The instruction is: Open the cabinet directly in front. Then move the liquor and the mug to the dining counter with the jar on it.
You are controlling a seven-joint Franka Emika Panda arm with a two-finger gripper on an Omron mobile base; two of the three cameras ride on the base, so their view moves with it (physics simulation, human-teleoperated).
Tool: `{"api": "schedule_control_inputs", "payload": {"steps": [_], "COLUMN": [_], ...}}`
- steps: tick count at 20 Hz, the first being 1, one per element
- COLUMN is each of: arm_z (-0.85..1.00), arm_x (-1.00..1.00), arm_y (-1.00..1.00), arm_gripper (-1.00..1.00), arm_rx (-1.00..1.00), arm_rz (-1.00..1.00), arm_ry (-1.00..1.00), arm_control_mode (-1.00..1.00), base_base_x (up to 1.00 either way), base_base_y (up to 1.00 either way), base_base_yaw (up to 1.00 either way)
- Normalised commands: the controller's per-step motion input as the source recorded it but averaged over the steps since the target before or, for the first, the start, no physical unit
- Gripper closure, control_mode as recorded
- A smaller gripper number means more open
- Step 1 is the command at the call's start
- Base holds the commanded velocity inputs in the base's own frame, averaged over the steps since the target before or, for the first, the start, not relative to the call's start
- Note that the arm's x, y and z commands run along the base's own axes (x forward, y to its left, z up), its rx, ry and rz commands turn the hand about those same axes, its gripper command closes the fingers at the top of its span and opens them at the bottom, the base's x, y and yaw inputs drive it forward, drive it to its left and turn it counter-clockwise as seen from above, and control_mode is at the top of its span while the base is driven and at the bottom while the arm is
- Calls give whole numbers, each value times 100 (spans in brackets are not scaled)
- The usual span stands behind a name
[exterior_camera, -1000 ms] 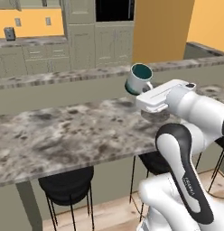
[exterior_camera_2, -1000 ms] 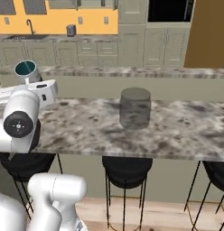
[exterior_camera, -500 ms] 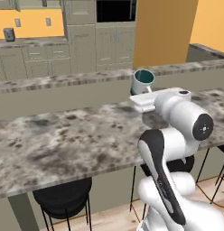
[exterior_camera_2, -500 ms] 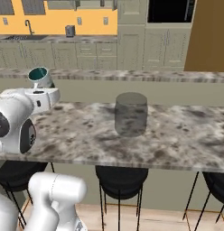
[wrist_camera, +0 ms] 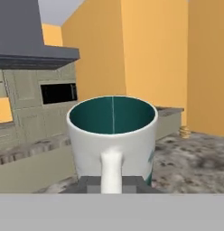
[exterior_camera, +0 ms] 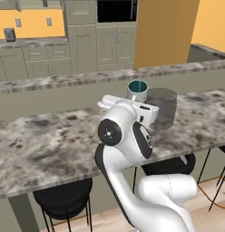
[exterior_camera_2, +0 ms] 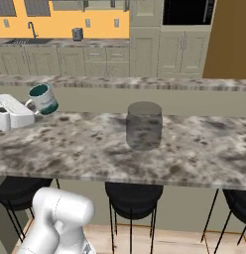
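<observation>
Your gripper (wrist_camera: 112,184) is clamped on the handle of the mug (wrist_camera: 112,135), held above the dining counter (exterior_camera_2: 194,149). The jar (exterior_camera_2: 144,125) stands off to one side of it. No lettering is readable; your fingertips are mostly hidden behind the handle.

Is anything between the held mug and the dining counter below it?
Nothing visible. The mug hangs in the tool above bare dining counter; the jar stands off to one side.

2 base views flank the arm, sharing the dining counter (exterior_camera: 37,140); hand view sits close behind the mug (wrist_camera: 113,135).
</observation>
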Motion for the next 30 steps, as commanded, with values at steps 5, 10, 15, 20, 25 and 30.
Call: {"api": "schedule_control_inputs", "payload": {"steps": [5, 10, 15, 20, 25, 30], "arm_z": [-22, -19, -8, -57, -75, -41], "arm_x": [0, 1, 5, 12, 19, 46], "arm_y": [0, 0, 0, -3, -11, -1], "arm_gripper": [100, 100, 100, 100, 100, 100], "arm_rx": [7, 12, 3, 0, 0, -1], "arm_rz": [-4, -6, 0, 0, 0, 0], "arm_ry": [21, 42, 21, 22, 20, -2], "arm_control_mode": [-100, -100, -100, -100, -100, -100], "base_base_x": [0, 0, 0, 0, 0, 0], "base_base_y": [0, 0, 0, 0, 0, 0], "base_base_yaw": [0, 0, 0, 0, 0, 0]}}
